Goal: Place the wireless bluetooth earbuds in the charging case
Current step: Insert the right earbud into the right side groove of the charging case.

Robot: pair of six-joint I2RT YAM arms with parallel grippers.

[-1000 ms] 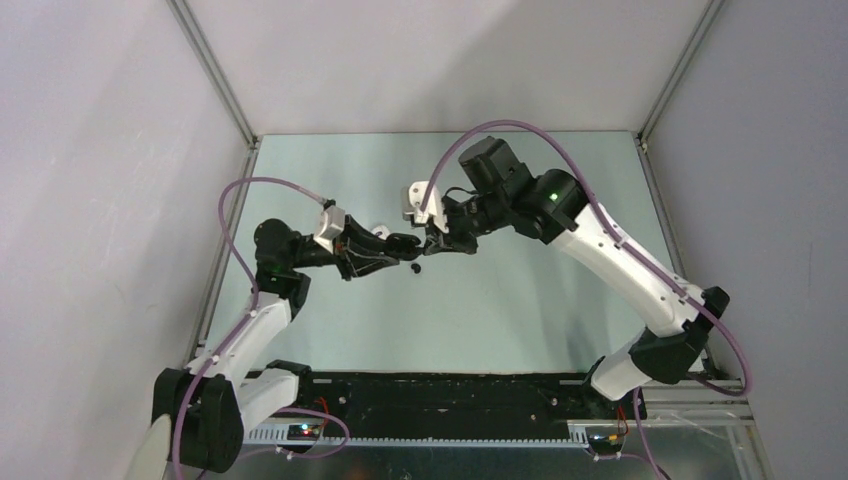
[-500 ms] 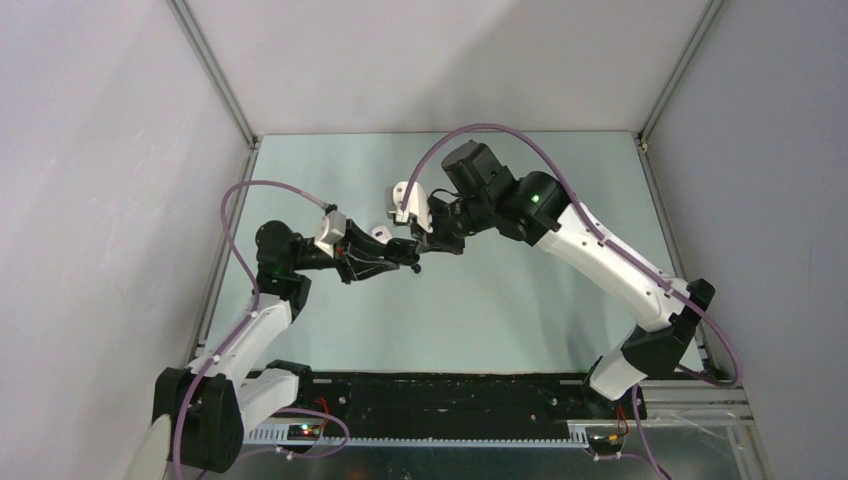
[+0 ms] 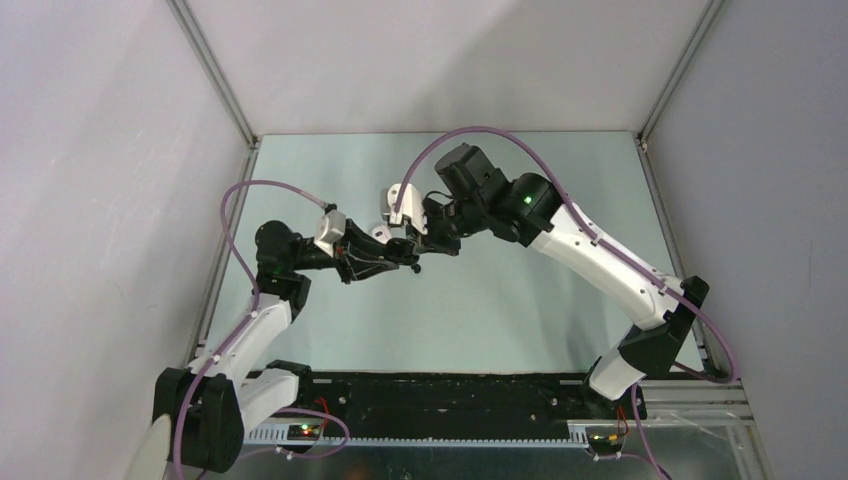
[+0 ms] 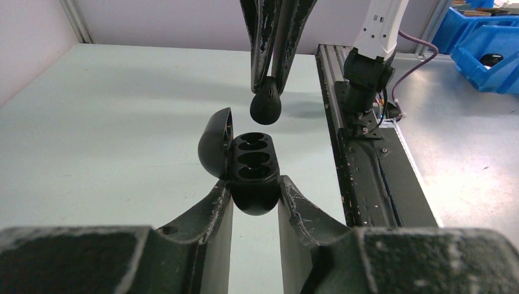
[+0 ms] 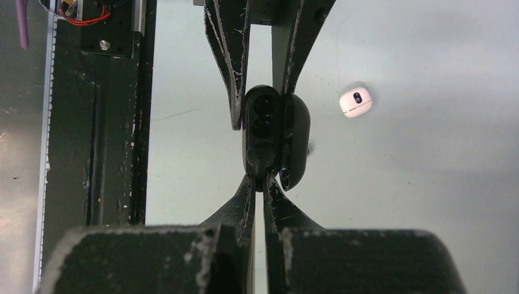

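Observation:
My left gripper (image 4: 254, 187) is shut on the lower end of a black charging case (image 4: 254, 165), whose lid stands open to the left. The case's sockets face up and look empty. My right gripper (image 5: 259, 177) is shut on a black earbud (image 4: 266, 107), which hangs just above the far end of the case, close to its far socket. In the right wrist view the earbud (image 5: 259, 164) sits at my fingertips against the case (image 5: 263, 116). From above, both grippers (image 3: 405, 258) (image 3: 425, 245) meet tip to tip over the table's left middle.
A white pebble-shaped case (image 5: 355, 101) with a dark spot lies on the pale green table (image 3: 520, 300) beside the grippers. A black rail (image 4: 367, 184) runs along the table's near edge. Grey walls enclose the table on three sides.
My right arm has moved slightly left, holding the black earbud over the open case. The left gripper has stayed in place with the case still in it.

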